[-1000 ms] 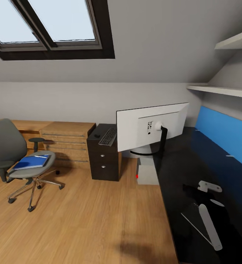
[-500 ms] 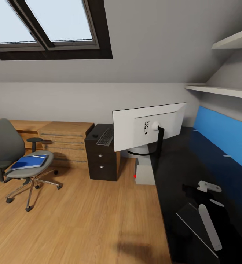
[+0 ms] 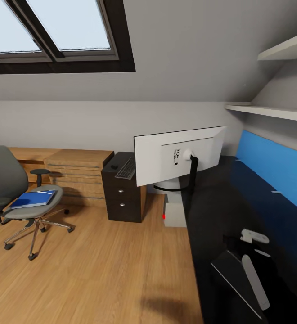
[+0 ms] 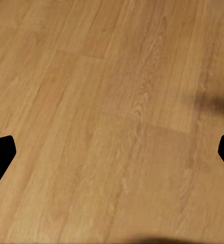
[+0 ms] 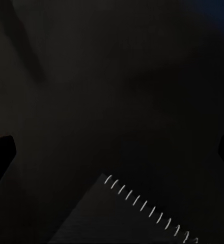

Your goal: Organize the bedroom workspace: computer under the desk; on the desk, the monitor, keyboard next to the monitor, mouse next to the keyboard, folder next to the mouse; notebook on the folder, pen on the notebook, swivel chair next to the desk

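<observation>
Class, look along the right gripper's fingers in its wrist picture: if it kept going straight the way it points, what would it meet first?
Most likely the black top of the desk, just beyond the spiral-bound edge of the notebook. Nothing else stands in between, though the dark picture makes depth hard to judge.

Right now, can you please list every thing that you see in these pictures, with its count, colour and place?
swivel chair: one, grey, on the wood floor at far left
folder: one, blue, on the chair seat
keyboard: one, dark, on the black drawer cabinet
mouse: one, dark, beside the keyboard
monitor: one, white back, on the desk
computer: one, light grey, on the floor by the desk
notebook: one, black, spiral-bound, on the desk
right arm: one, whitish, over the desk
</observation>
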Robot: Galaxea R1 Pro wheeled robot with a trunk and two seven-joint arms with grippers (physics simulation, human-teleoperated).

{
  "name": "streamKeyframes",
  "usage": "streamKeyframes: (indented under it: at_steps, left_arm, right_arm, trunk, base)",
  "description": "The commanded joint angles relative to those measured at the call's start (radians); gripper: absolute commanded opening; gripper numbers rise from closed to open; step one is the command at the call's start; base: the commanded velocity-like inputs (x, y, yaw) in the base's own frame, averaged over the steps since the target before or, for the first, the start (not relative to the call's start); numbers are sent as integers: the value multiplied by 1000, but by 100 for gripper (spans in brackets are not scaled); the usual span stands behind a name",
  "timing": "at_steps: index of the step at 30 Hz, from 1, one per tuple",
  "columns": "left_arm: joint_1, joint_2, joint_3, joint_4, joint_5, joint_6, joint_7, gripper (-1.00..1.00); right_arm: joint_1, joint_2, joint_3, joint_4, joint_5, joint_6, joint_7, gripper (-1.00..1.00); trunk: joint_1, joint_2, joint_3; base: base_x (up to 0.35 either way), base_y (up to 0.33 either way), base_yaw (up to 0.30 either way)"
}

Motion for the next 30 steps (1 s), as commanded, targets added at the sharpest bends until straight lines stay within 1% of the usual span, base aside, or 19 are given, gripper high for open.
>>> streamKeyframes:
  at_steps: [1,8,16,23,28,30]
  left_arm:
    - [-1,0,-4,0,4,-3,6,100]
    - [-1,0,-4,0,4,-3,6,100]
    - [-1,0,-5,0,4,-3,6,100]
    - [-1,0,-5,0,4,-3,6,100]
    - [-1,0,-5,0,4,-3,6,100]
    - [-1,0,-5,0,4,-3,6,100]
  right_arm:
    - [-1,-1,1,11,-10,2,-8,100]
    - [-1,-5,2,56,-7,-2,-7,100]
    - [-1,-8,6,67,11,-4,-6,100]
    - [-4,-9,23,69,16,-3,4,100]
    - [-12,-9,30,82,24,-3,17,100]
    - [-28,-9,32,98,34,-3,21,100]
  trunk:
    - [0,-1,-1]
    - [0,-1,-1]
    - [0,-1,-1]
    - [0,-1,-1]
    - [0,-1,-1]
    - [0,-1,-1]
  base:
    - [3,-12,0]
    - [1,-5,0]
    - [0,-1,0]
    - [0,0,0]
    - [0,0,0]
    - [0,0,0]
